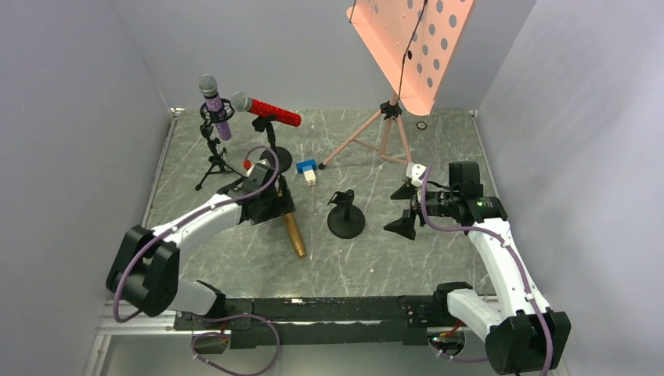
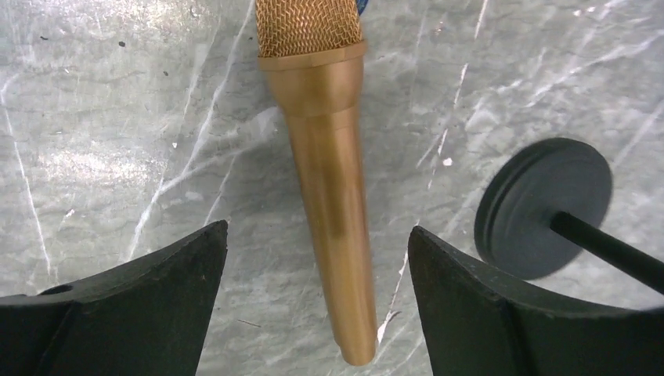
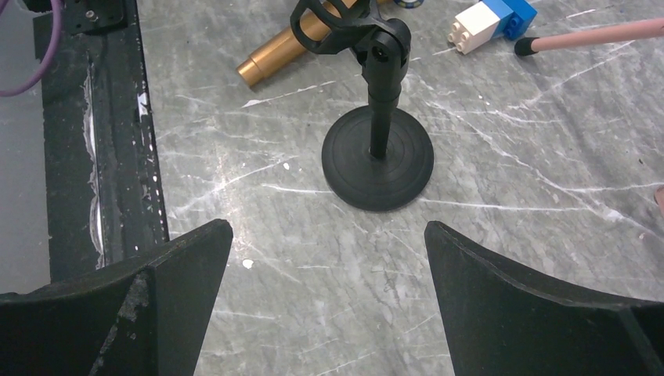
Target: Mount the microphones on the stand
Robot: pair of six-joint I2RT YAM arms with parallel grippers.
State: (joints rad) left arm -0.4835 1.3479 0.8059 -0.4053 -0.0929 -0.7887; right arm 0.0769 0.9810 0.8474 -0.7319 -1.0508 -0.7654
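Left wrist view: the gold microphone (image 2: 329,196) is lying flat on the table (image 2: 117,117) mid-frame, between the left gripper's (image 2: 317,229) wide-spread jaws, touching neither. The black stand (image 2: 544,207) is sitting at right, near one finger. The right gripper (image 3: 329,227) is hanging released, empty, with bare marble lying around it.

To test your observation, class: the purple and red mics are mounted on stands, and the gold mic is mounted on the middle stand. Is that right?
No. The gold mic lies flat on the table; the middle stand is empty, as the right wrist view shows. The purple mic and red mic are mounted, as stated.
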